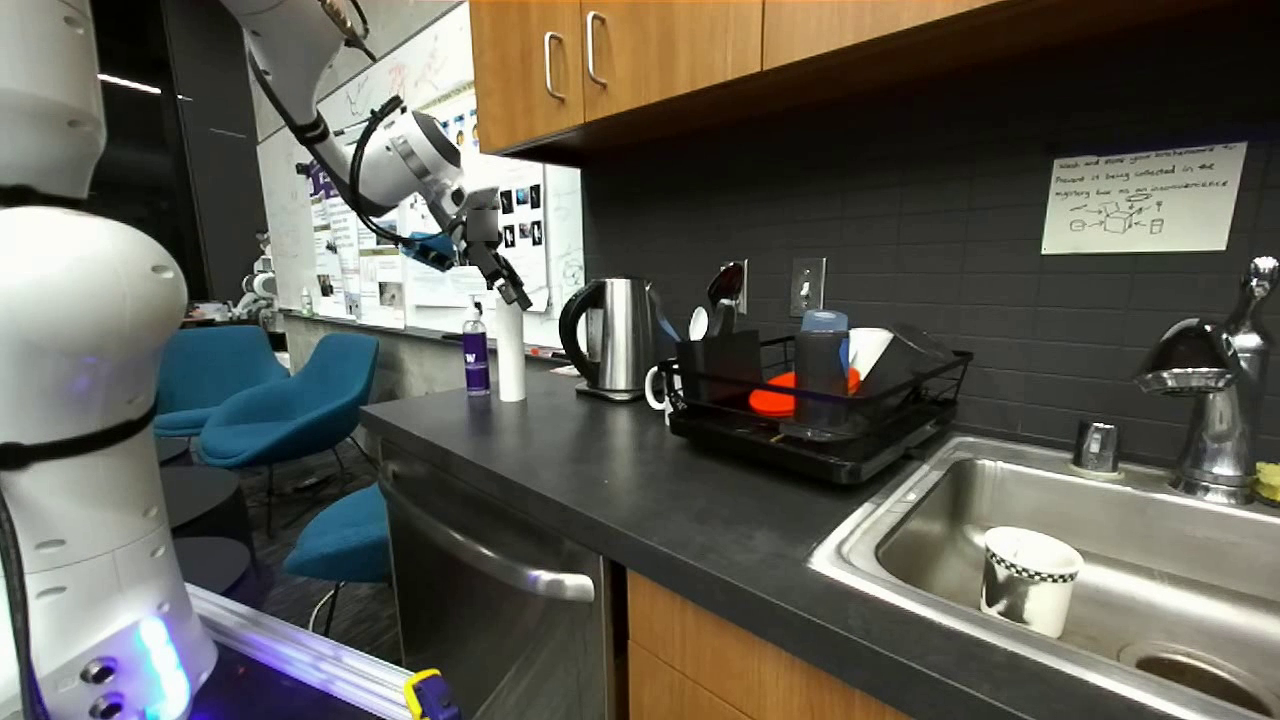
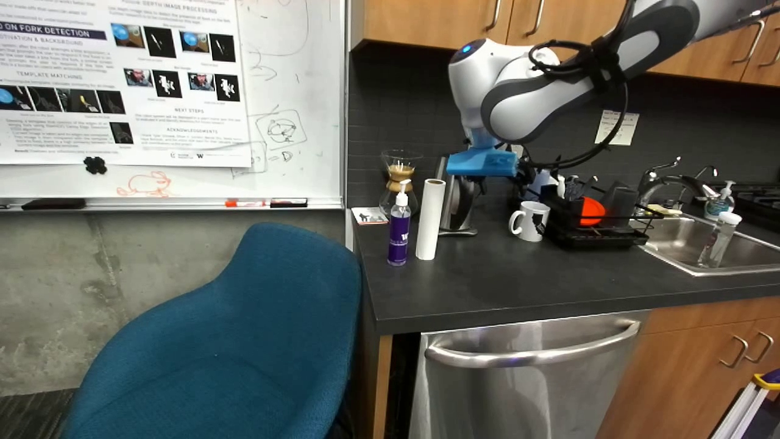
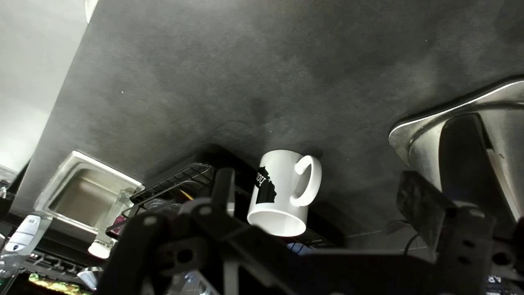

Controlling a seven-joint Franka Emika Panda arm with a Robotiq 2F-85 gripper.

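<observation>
Left to right, your wrist view shows a sink [image 3: 84, 196]; a dish rack [image 3: 229, 157] beside it, likely for draining; a white mug [image 3: 280, 184] upright on the tabletop [image 3: 245, 82], its handle [image 3: 314, 180] clear of the rack; your hand [image 3: 321, 189], spread wide, holding nothing, apart from the mug; a kettle [image 3: 462, 151] on its base [image 3: 401, 139], presumably for power.

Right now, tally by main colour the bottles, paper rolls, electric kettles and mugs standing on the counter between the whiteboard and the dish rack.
White: 2, the paper roll and the mug with black print
Purple: 1, the pump bottle
Silver: 1, the electric kettle
Total: 4
</observation>
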